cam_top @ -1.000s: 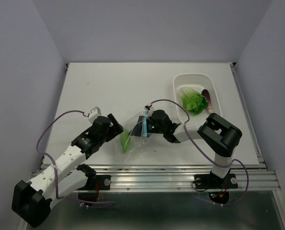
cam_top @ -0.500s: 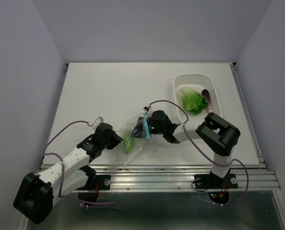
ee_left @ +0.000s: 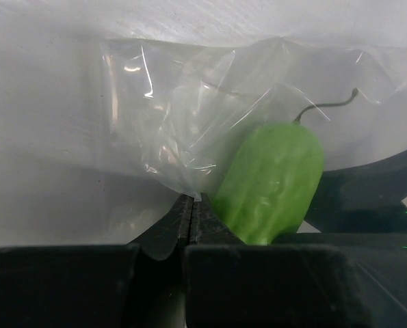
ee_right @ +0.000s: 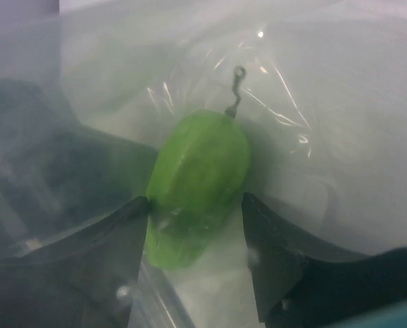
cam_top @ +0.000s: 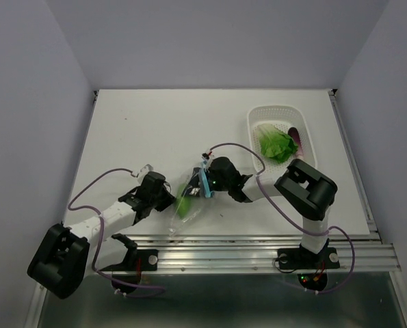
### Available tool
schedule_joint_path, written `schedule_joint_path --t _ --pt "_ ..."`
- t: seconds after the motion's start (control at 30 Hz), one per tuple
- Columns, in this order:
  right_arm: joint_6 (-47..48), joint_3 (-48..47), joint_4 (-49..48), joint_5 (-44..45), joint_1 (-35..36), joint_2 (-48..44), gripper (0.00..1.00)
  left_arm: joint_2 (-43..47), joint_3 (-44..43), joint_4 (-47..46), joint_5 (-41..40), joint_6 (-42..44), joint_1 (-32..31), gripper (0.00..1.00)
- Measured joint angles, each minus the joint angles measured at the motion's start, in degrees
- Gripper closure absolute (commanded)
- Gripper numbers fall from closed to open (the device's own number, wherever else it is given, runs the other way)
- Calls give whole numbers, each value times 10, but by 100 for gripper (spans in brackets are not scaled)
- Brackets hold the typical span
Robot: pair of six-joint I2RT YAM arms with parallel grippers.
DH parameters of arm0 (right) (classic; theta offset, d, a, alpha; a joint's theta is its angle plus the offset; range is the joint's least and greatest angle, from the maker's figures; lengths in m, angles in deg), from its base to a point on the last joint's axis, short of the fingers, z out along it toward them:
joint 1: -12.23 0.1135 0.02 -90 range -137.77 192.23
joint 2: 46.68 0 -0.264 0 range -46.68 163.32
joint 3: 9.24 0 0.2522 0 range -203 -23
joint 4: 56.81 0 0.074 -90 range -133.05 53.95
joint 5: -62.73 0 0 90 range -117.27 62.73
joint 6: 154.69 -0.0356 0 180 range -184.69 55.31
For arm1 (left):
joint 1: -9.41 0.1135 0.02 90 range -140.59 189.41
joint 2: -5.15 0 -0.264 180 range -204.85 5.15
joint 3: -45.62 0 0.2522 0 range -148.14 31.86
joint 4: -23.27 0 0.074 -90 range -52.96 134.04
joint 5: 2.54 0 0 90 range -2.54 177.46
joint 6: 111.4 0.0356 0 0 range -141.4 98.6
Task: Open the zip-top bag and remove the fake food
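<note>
The clear zip-top bag (cam_top: 187, 208) lies near the front edge, its blue zip strip (cam_top: 204, 180) at my right gripper (cam_top: 202, 186). A smooth light-green fake food piece (ee_left: 272, 182) with a thin dark stem is inside it. My left gripper (ee_left: 191, 199) is shut on a fold of the bag's plastic (ee_left: 179, 116), just left of the green piece. My right gripper (ee_right: 195, 199) reaches into the bag's mouth, open, with the green piece (ee_right: 198, 183) between its fingers (ee_right: 133, 236). In the top view the left gripper (cam_top: 165, 199) is at the bag's left end.
A white perforated basket (cam_top: 256, 117) at the back right holds a leafy green cabbage piece (cam_top: 275, 145) and a dark purple piece (cam_top: 294, 139). The table's front rail (cam_top: 258, 240) runs just in front of the bag. Walls close in on three sides.
My left gripper slid in low to the bag's left end and shut on its plastic. The right gripper's jaws opened a little wider around the green piece; the bag shifted slightly.
</note>
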Motion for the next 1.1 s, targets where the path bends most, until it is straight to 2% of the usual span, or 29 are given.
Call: schedule_joint_path --t 0.2,0.27,0.3,0.33,0.37,0.47,0.8,1.1 --pt "-6 -38 0 9 9 33 41 -16 0 -21 10 13 0 100" --pt "-9 -42 0 11 11 37 50 -20 0 -24 11 18 0 100" --pt "-12 -42 0 11 11 38 58 -22 0 -26 11 20 0 100" --pt "-12 -42 -1 10 11 38 58 -26 0 -28 11 22 0 100" --pt "-16 -42 -1 10 11 38 64 -30 -2 -28 11 24 0 100" --pt "-17 -42 0 16 11 38 71 -46 -13 -27 8 28 0 100" --pt "-10 -7 95 61 -12 -55 73 -87 -46 -19 -16 28 12 100" --pt "-9 50 137 68 -89 -177 73 -174 -113 -28 -11 60 39 100"
